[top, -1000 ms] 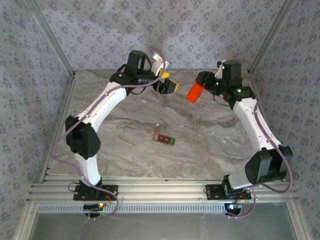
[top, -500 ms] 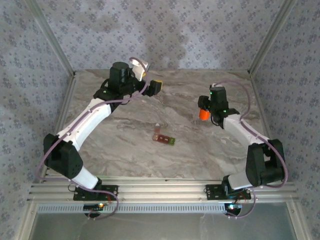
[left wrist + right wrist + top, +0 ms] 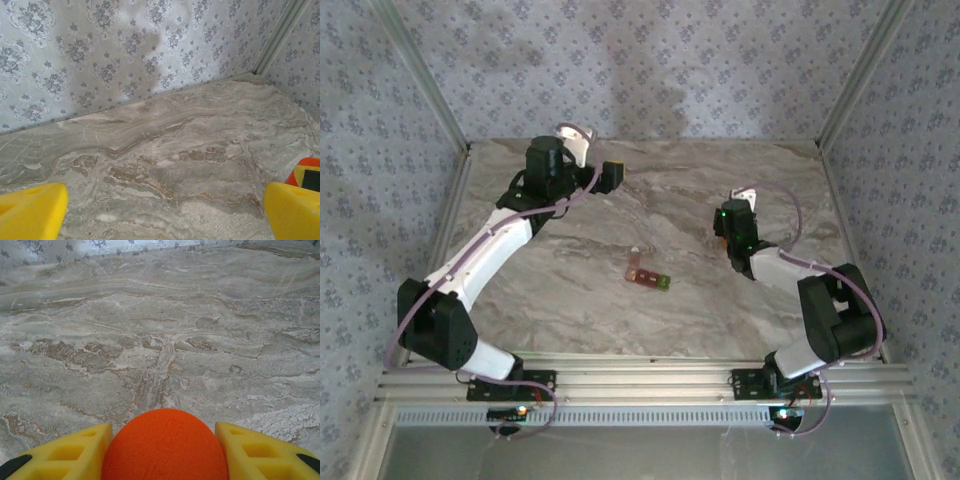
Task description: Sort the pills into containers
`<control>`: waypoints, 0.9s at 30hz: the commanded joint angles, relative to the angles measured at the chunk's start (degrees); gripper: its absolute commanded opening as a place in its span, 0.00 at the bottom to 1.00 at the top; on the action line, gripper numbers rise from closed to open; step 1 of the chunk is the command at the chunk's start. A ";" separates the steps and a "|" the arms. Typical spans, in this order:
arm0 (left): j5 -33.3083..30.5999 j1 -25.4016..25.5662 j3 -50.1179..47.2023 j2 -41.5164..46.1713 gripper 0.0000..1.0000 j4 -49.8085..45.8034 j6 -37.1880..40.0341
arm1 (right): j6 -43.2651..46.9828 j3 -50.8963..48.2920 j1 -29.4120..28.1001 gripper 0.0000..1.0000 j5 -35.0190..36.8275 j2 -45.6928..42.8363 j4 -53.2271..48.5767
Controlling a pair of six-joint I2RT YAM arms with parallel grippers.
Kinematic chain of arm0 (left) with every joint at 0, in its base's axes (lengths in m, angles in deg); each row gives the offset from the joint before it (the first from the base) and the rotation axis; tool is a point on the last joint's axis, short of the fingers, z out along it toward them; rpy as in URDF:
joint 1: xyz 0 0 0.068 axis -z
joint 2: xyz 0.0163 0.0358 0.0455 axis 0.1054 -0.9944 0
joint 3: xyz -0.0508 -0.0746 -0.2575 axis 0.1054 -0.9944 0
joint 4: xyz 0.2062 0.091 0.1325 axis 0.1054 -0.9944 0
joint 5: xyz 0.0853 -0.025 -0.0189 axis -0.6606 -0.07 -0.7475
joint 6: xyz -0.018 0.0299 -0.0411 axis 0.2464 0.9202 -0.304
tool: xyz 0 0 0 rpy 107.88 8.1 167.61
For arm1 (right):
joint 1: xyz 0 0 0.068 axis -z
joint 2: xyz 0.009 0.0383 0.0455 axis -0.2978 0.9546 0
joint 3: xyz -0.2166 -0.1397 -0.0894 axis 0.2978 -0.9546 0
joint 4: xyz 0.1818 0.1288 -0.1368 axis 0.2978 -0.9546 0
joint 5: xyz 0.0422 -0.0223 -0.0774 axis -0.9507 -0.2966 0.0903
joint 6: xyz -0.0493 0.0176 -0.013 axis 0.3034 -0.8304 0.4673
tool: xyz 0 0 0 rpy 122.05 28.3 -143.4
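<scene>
The containers (image 3: 648,275) are a short dark red-brown strip with one green end, lying flat near the middle of the marble table. My right gripper (image 3: 724,230) (image 3: 165,442) hangs low over the table to the right of the strip, shut on an orange bottle (image 3: 165,447) whose rounded end sits between the yellow fingers (image 3: 260,452). At the back left, my left gripper (image 3: 611,175) (image 3: 162,212) is open wide, its yellow fingertips (image 3: 30,212) far apart with bare marble between them. The pills are out of view.
Patterned walls close the table (image 3: 570,250) at the back and sides, with metal posts in the back corners (image 3: 840,100). The arm bases stand on a rail at the near edge (image 3: 640,385). Bare marble surrounds the strip.
The grippers were close together at the back centre; they have since parted. The left one drew back to the left, and the right one came down and nearer with the orange bottle.
</scene>
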 commanded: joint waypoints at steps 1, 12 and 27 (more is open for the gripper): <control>-1.49 -0.19 -0.44 1.91 0.99 0.68 -0.11 | -2.51 -1.38 -0.72 0.56 2.29 0.36 0.86; -1.96 -0.36 -2.19 1.78 0.99 1.82 -1.73 | -4.50 4.34 3.20 0.76 -5.01 -10.82 -10.62; -3.40 -2.85 -0.40 -2.33 0.99 -11.46 -4.35 | -3.19 24.83 -4.93 0.76 -38.09 -14.57 -49.72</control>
